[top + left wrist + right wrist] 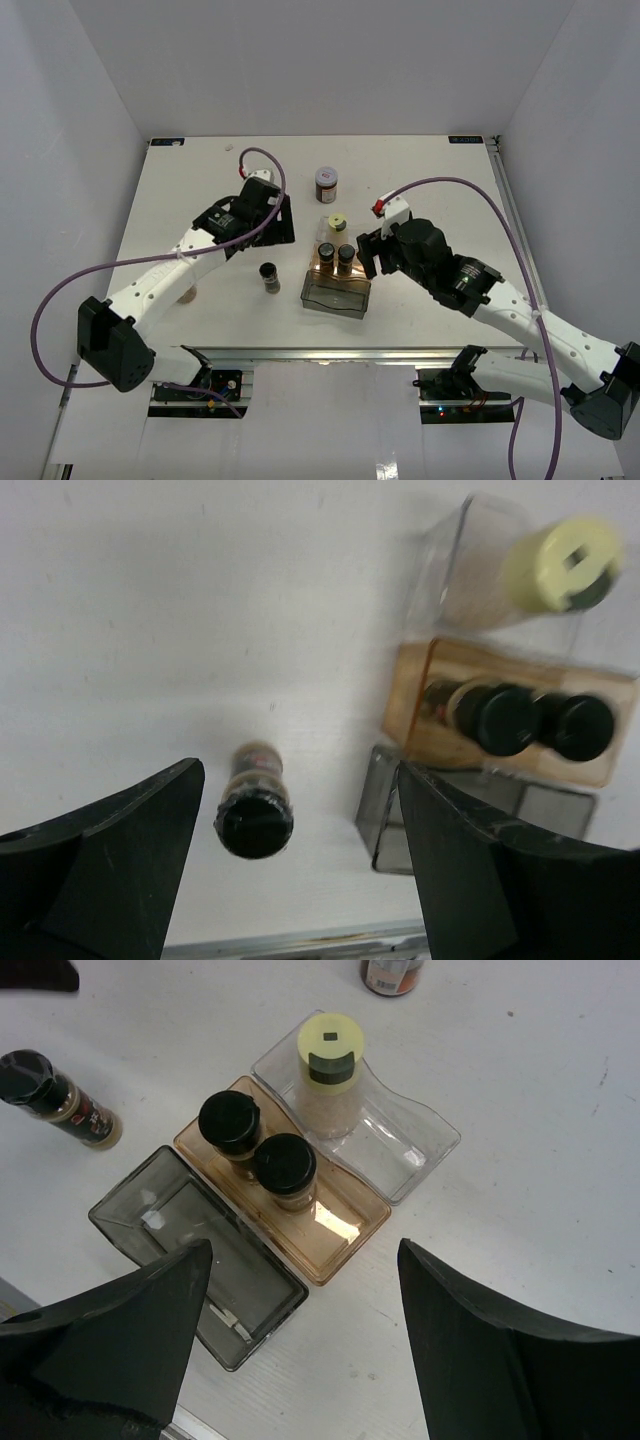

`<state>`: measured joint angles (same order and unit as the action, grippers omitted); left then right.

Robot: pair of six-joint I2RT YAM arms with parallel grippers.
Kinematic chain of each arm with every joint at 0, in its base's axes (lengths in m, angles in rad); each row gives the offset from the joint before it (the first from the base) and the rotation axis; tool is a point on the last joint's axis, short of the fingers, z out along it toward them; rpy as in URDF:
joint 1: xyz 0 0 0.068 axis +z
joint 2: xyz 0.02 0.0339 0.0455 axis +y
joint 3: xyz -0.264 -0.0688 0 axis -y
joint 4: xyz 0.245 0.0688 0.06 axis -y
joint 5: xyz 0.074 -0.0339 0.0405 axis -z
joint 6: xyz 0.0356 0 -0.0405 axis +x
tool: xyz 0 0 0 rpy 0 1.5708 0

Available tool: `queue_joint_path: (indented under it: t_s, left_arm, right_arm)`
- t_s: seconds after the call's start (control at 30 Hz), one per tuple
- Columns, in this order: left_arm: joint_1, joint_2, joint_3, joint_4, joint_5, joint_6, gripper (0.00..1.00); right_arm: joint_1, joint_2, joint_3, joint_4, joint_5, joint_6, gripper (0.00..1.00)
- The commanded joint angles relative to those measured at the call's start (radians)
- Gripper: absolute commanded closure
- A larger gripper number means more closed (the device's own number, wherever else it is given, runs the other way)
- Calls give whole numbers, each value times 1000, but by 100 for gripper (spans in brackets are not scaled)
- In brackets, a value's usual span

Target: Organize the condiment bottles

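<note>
**Jars on white table, both claws spread**

Left claw [300, 780]: matte black wedge fingers set wide apart, gripping nothing. Lone jar [255, 805] upright on the table [430, 170] under the gap, clear of both fingers. Glossy round black cap, slim clear body, tan fill, dark label. Blurred in the left wrist view, print unreadable.

Right claw [300, 1255]: same black wedges, parted, gripping nothing, poised over the near end of the trays.

Three rectangular plastic trays side by side, touching:
- Clear tray [430, 1145]: thin, glassy, rounded corners. Holds the pale-capped jar [330, 1060], with a flat yellow-green lid, a small dark square on top and whitish grainy fill.
- Amber tray [345, 1225]: translucent brown. Holds the jar pair [270, 1152], upright, touching each other, with shiny black caps and brown fill.
- Smoky bin [130, 1205]: grey, translucent, deeper-walled, nearest the arm bases.

Far jar [326, 185]: stouter, dark body, reddish label, alone toward the far side of the table. Cut off by the top edge in the right wrist view.

Hard to make out:
- Pale round thing [188, 293] tucked against the left arm, mostly covered, kind unclear.
- Finger bases of both claws, cut off at the bottom of the wrist views.
- Left claw's fingers in the top view, merged into the dark wrist body.
</note>
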<state>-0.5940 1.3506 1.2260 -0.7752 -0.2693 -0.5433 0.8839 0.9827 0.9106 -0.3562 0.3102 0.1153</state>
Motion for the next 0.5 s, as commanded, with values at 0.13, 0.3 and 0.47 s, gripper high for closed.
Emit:
queue_joint_path:
  t_s: [0.13,0.3,0.47]
  left_arm:
    - [389,-39,156,-41,278,150,11]
    - [576,-139,88,3,503,168,11]
    - [644,-266,-1,27,464,118,11]
  right_arm:
    - [2,142,150,139,-233,-15,19]
    - [47,290,236,176,-270,-25,19]
    - [110,434,338,196,-269,-32,19]
